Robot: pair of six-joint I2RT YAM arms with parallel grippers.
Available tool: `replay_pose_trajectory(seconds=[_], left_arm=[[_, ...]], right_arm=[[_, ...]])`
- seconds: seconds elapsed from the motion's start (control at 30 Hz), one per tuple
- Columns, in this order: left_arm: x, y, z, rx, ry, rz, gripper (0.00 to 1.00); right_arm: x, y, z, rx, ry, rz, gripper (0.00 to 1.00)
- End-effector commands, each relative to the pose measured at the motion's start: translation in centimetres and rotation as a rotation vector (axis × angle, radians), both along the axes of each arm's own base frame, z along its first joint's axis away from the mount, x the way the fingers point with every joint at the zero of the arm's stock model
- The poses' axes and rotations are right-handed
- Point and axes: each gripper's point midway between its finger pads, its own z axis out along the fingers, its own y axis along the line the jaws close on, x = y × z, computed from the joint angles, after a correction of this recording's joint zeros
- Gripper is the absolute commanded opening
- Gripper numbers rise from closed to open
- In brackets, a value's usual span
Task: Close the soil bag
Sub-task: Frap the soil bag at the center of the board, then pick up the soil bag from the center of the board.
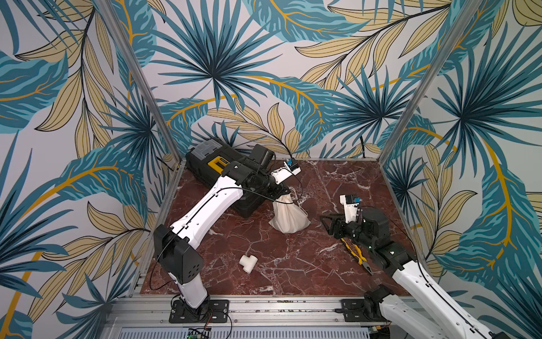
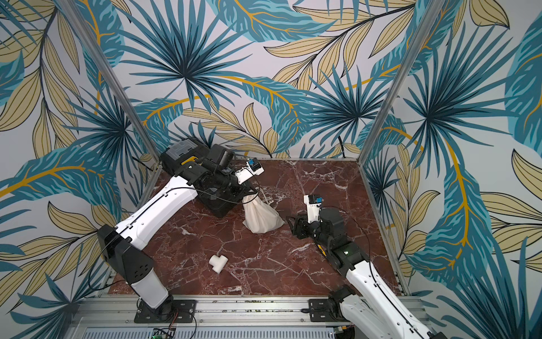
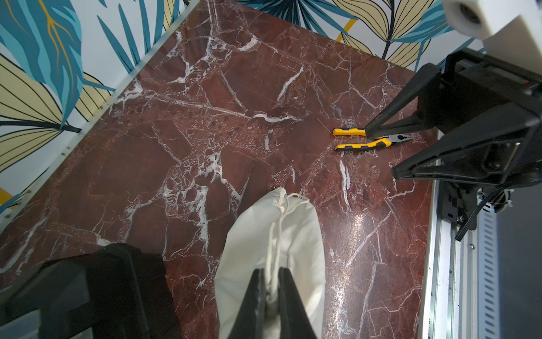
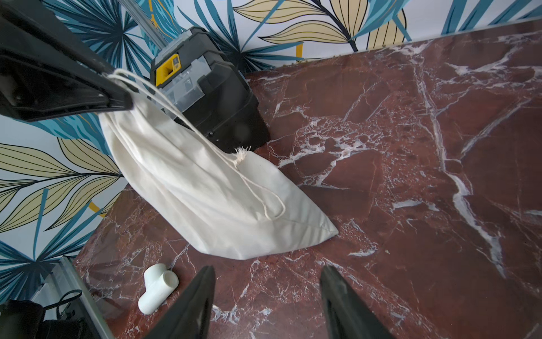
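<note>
The soil bag (image 1: 289, 218) (image 2: 261, 218) is a cream cloth pouch that stands on the red marble table next to the toolbox, its base on the table and its top pulled up to a point. My left gripper (image 1: 285, 196) (image 3: 271, 281) (image 4: 123, 91) is shut on the gathered neck and cord at the top. The loose cord (image 4: 258, 190) with its knot hangs down the bag's side. My right gripper (image 1: 327, 224) (image 4: 267, 271) (image 3: 382, 152) stands open and empty, well above the table and a short way from the bag's base.
A black toolbox (image 1: 217, 164) (image 4: 211, 97) with a yellow latch stands at the back left, against the bag. A white T-shaped pipe fitting (image 1: 248, 262) (image 4: 157, 293) lies near the front. Yellow-handled pliers (image 1: 356, 255) (image 3: 366, 139) lie under the right arm. Leaf-patterned walls enclose three sides.
</note>
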Motion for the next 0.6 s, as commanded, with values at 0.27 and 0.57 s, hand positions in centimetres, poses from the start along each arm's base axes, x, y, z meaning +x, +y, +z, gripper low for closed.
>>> replay_pose_trajectory(seconds=[0.27,0.57], left_arm=[[-1.3,-1.2,3.9,-0.119,-0.063,-0.038,0.0],[-1.8,-1.7,4.0,-0.126,-0.051,-0.061,0.0]], right_arm=[[-1.5,6.5,4.2,-0.075,-0.383,0.513,0.82],[1.2,8.2,2.6,-0.227,-0.484,0.611,0.88]])
